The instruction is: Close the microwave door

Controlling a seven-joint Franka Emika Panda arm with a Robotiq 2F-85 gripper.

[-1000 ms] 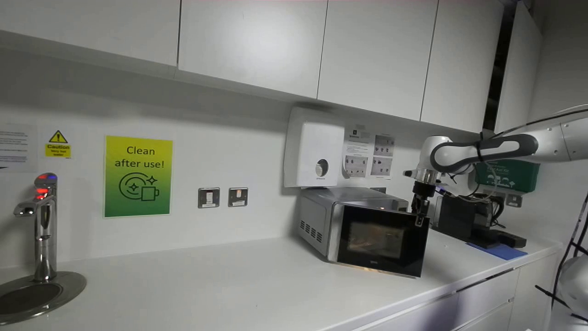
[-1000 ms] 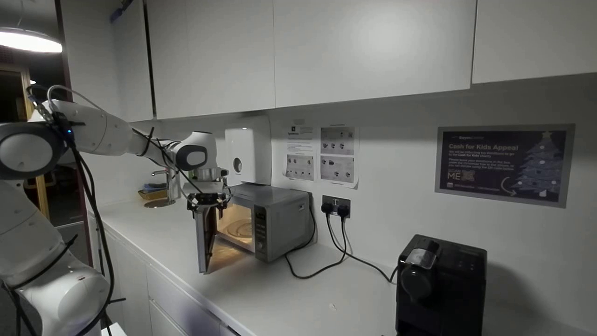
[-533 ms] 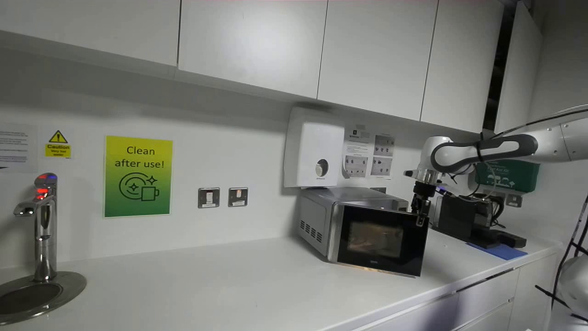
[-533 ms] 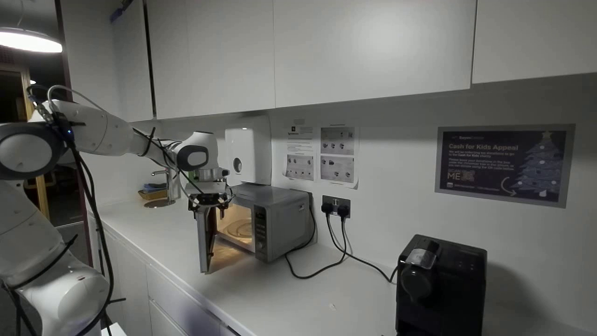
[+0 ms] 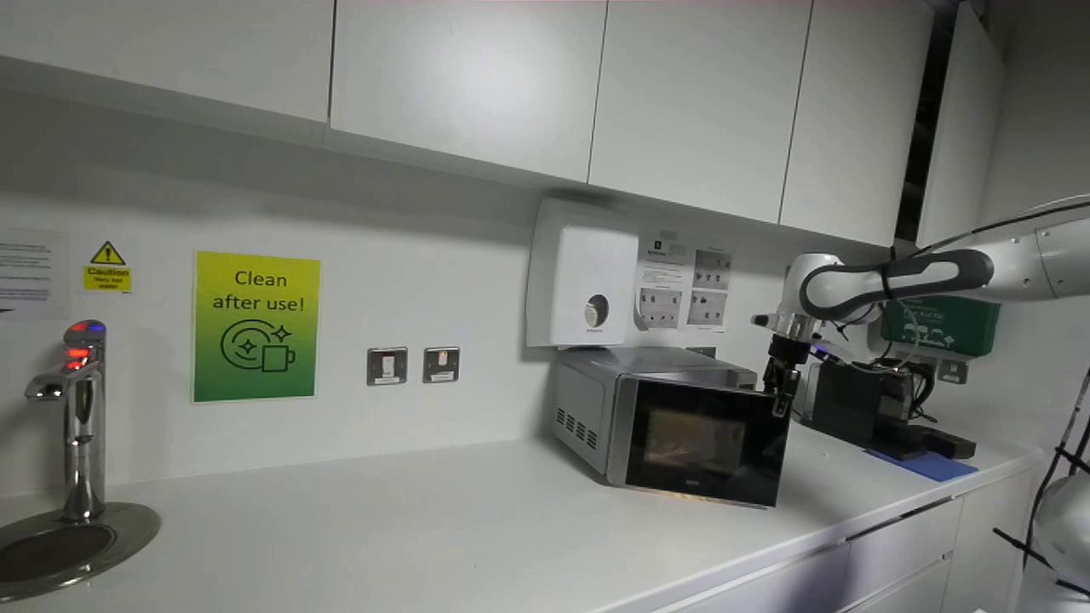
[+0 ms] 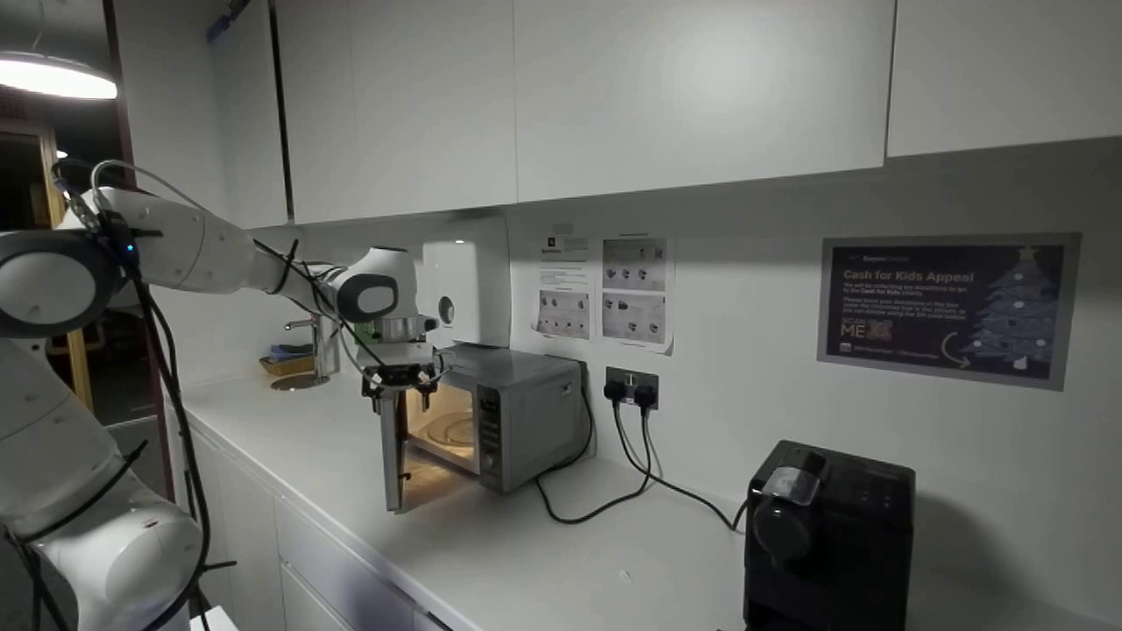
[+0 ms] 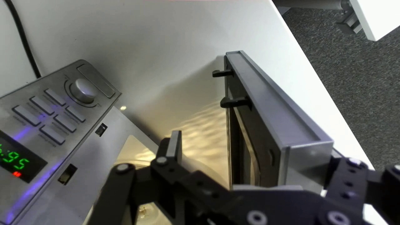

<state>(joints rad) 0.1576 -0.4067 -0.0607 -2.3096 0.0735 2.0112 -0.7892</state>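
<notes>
The silver-grey microwave (image 5: 583, 409) stands on the counter, its lit interior showing in an exterior view (image 6: 451, 416). Its control panel (image 7: 59, 103) shows at the left of the wrist view. The microwave door (image 5: 694, 447), with black frame and dark window, stands partly open; its free edge also shows in an exterior view (image 6: 392, 456) and the wrist view (image 7: 275, 97). My gripper (image 7: 254, 151) is open and straddles the door's top near the free edge. One finger is on the inner side, apart from the door. The other is at the outer face, seemingly touching it, partly hidden.
A white dispenser (image 5: 596, 272) hangs on the wall just above the microwave. Black cables (image 6: 570, 517) run from the microwave side to wall plugs. A black coffee machine (image 6: 828, 535) stands further along the counter. Upper cabinets (image 6: 684, 96) overhang the counter.
The door has swung slightly toward the microwave body. My gripper has moved with it, staying open around the door's top edge.
</notes>
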